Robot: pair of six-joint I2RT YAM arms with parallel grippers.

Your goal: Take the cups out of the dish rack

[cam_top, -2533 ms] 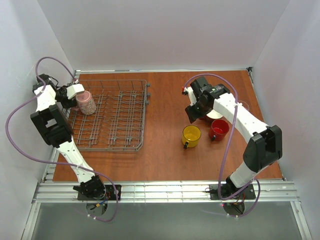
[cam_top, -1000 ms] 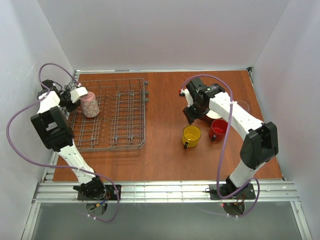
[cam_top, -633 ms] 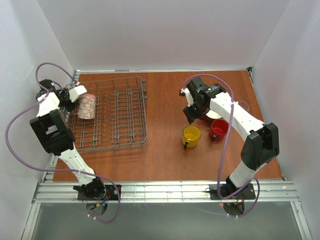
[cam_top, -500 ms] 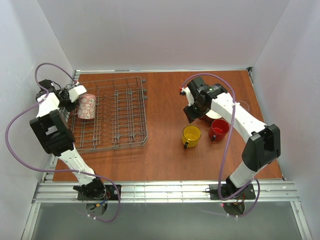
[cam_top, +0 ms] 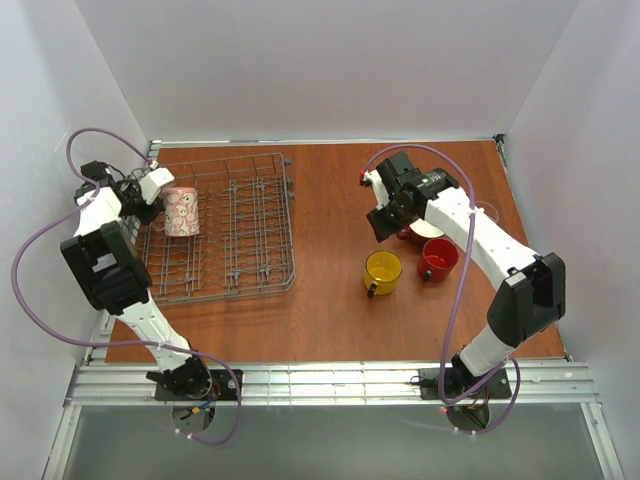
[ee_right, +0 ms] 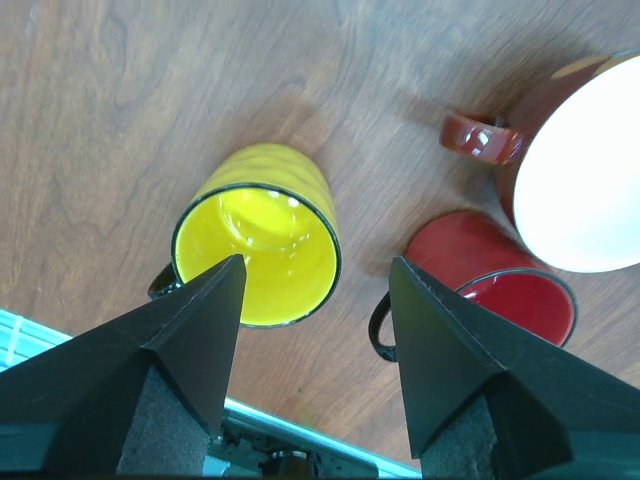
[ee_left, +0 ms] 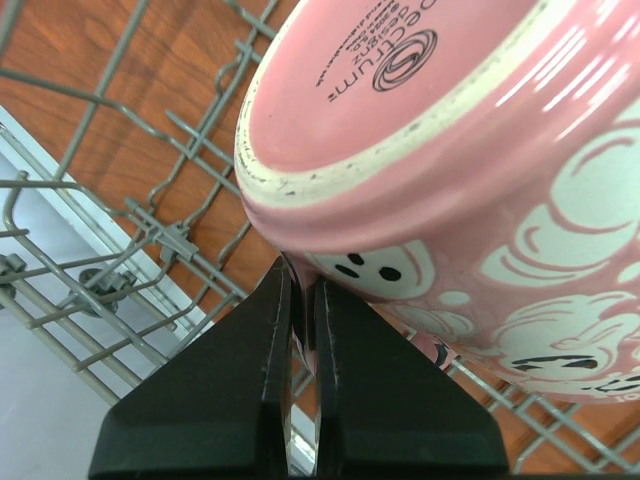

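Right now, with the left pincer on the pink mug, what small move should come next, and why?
Probably raise the left pincer straight up. It is shut on the pink mug, which hangs tilted close over the rack, so rising first should keep the mug from catching its prongs.

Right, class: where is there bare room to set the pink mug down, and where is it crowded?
Free: the table between the rack and the yellow mug, and the near strip before them. Crowded: around the red mug on the right.
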